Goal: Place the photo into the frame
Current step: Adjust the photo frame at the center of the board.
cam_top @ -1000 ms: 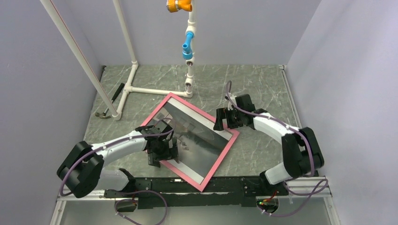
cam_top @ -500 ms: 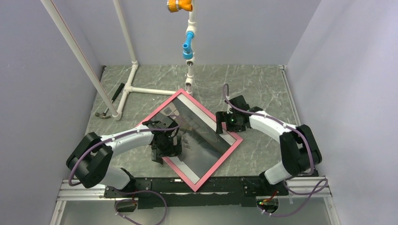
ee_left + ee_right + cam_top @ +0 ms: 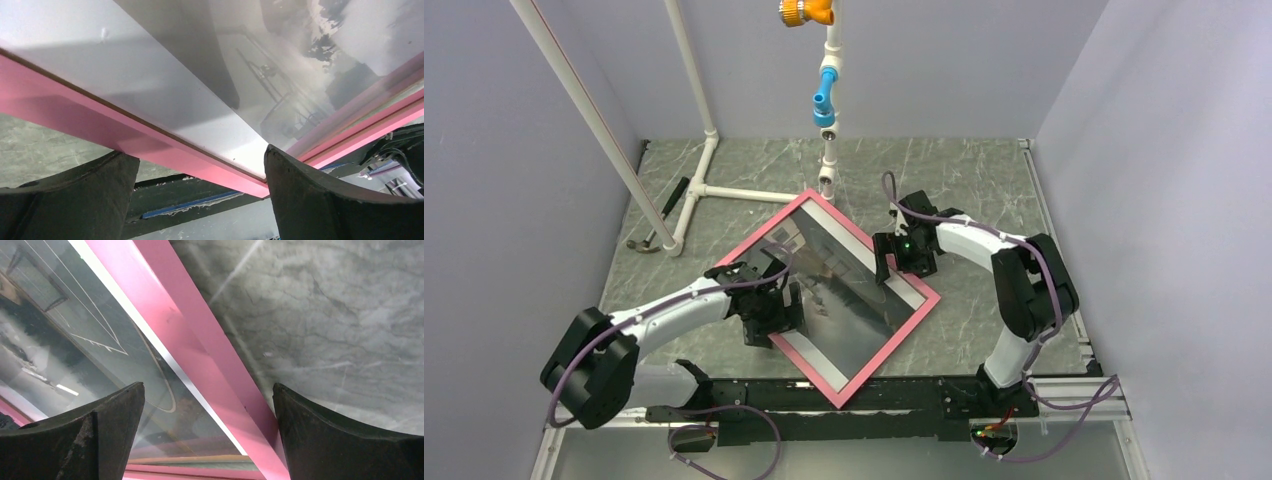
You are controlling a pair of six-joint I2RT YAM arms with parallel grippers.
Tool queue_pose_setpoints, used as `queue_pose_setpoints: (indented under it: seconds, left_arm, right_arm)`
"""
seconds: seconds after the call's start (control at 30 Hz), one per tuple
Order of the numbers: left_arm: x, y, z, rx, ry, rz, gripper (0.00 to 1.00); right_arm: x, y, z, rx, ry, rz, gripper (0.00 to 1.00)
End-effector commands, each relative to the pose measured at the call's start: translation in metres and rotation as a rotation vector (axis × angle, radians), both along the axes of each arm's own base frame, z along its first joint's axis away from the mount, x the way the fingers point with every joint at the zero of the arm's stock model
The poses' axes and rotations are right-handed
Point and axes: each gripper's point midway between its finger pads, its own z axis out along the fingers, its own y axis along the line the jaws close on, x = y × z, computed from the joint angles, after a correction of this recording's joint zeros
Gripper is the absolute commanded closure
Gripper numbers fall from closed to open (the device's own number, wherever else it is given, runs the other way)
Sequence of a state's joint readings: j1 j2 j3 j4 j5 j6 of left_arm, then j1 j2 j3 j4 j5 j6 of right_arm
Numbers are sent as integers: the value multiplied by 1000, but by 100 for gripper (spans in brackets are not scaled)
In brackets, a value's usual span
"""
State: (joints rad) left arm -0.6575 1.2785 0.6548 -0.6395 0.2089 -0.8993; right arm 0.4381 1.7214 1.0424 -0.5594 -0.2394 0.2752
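The frame [image 3: 894,350] lies as a diamond on the marble table, pink face up. Inside its border the photo [image 3: 844,300] shows as a glossy grey sheet with a white margin; glare hides its picture. My left gripper [image 3: 769,318] is open astride the frame's lower-left edge, and the pink bar [image 3: 100,117] crosses between the tips of the left gripper [image 3: 197,152], with the photo [image 3: 150,75] beyond. My right gripper [image 3: 889,262] is open over the upper-right edge. In its wrist view the right gripper [image 3: 208,385] spans the pink bar [image 3: 185,340] and the photo [image 3: 60,340].
A white pipe stand [image 3: 699,190] sits at the back left, with a hammer [image 3: 659,225] beside it. An upright pipe with blue and orange fittings [image 3: 824,100] rises just behind the frame's top corner. The black base rail [image 3: 824,420] runs along the near edge. Walls close three sides.
The frame has turned so its top corner swung right towards the upright pipe. Both grippers stayed at its edges, and the right arm's elbow folded inward. Both stayed open.
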Motion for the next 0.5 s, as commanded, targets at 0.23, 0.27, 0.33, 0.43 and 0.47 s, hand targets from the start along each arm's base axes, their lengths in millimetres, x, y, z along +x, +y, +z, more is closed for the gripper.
queue_pose_setpoints:
  seconds: [0.23, 0.27, 0.33, 0.43, 0.47]
  left_arm:
    - [38, -34, 46, -235, -222, 57, 18]
    - [36, -36, 46, -253, -217, 52, 22]
    - [33, -42, 46, -279, -204, 43, 27]
    - [26, -54, 50, -295, -193, 8, 25]
    - [23, -57, 52, -291, -190, -5, 21]
  right_arm:
    - [35, 76, 9, 96, -43, 190, 0]
    - [38, 80, 10, 87, -51, 204, 0]
    - [43, 86, 8, 70, -59, 223, 0]
    - [53, 85, 6, 9, -103, 238, 0]
    - [57, 81, 5, -19, -113, 229, 0]
